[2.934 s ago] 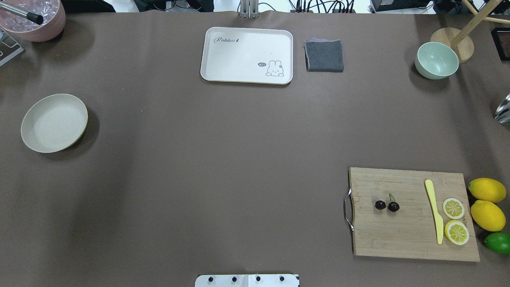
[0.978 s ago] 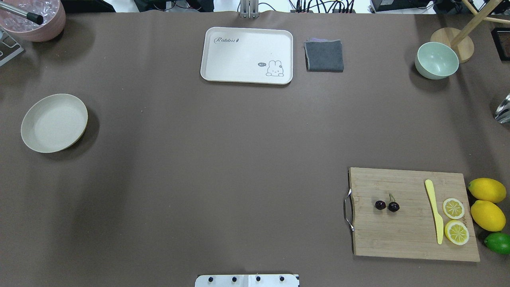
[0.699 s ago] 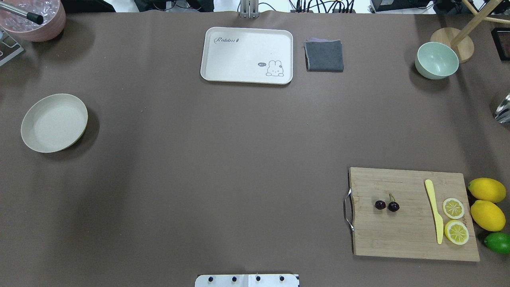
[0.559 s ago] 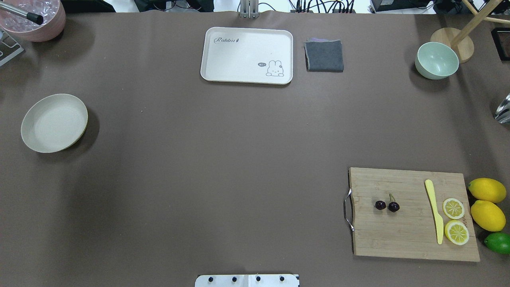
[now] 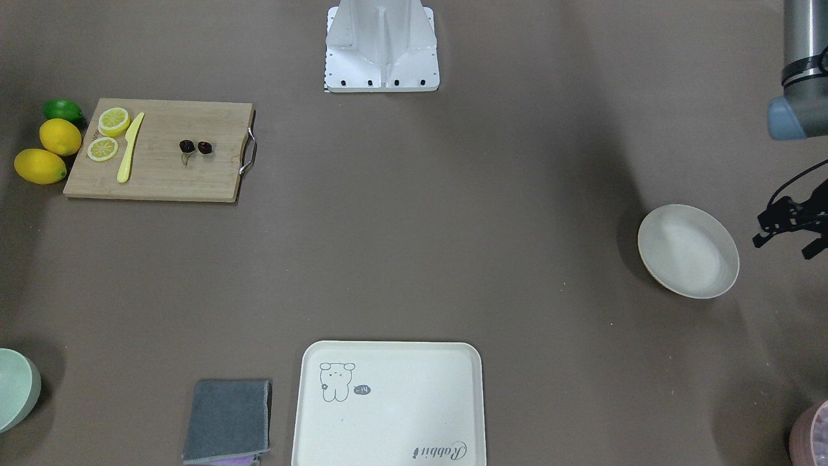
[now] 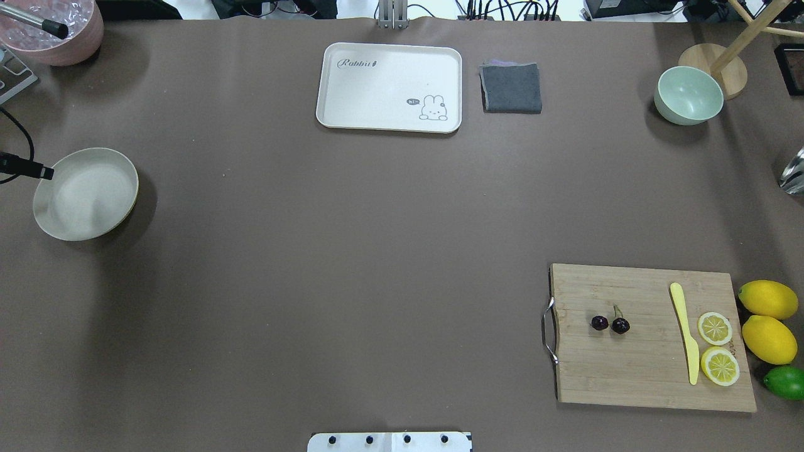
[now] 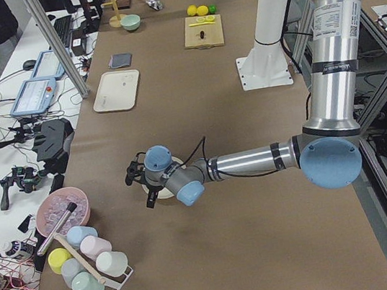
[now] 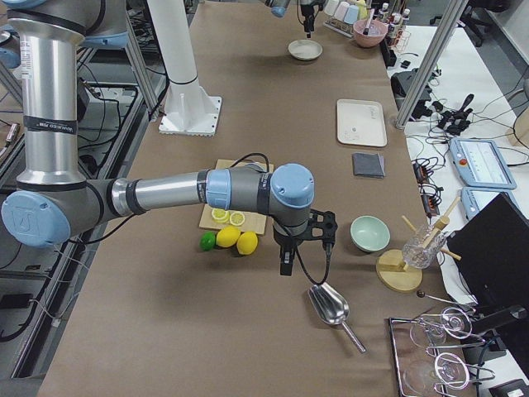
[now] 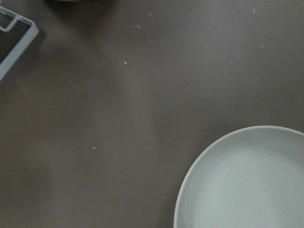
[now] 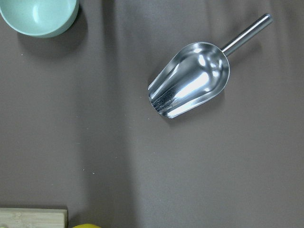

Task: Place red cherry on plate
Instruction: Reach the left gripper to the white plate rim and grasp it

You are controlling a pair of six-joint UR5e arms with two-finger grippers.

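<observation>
L gripper point(image 5: 781, 248) hangs at the outer rim of the plate point(image 6: 88, 201), at the table's L end. Its two black fingers look parted w/ nothing btwn them, though only part of it shows at the front view's edge. L wrist cam looks down on bare brown table point(image 6: 352, 220), w/ the plate's rim in its lower-right corner. Plate holds nothing.

R gripper point(image 8: 302, 246) shows only in the side cam at the R end, its jaws apart and empty. It hangs over the table btwn the lemons point(image 6: 767, 299) and the pale green bowl point(image 6: 689, 94), near a metal scoop point(image 10: 190, 80). R wrist cam has the scoop below it and the bowl at top-left.

Task item, red cherry point(image 6: 610, 323): two separate dark ones, only one w/ a stem, lying on the wooden cutting board point(image 6: 641, 376) twd its handle end, in the table's near R area. Neither gripper touches it. It is well apart from the plate, which sits at the opposite end.

Also on the board: yellow knife point(image 6: 684, 333) w/ two lemon slices point(image 6: 716, 328) just beside it. Off the board's outer edge: the two lemons and a lime point(image 6: 785, 382). Far side, mid-table: cream tray point(image 6: 389, 86) w/ rabbit drawing, folded grey cloth point(image 6: 511, 88) just beside it.
</observation>
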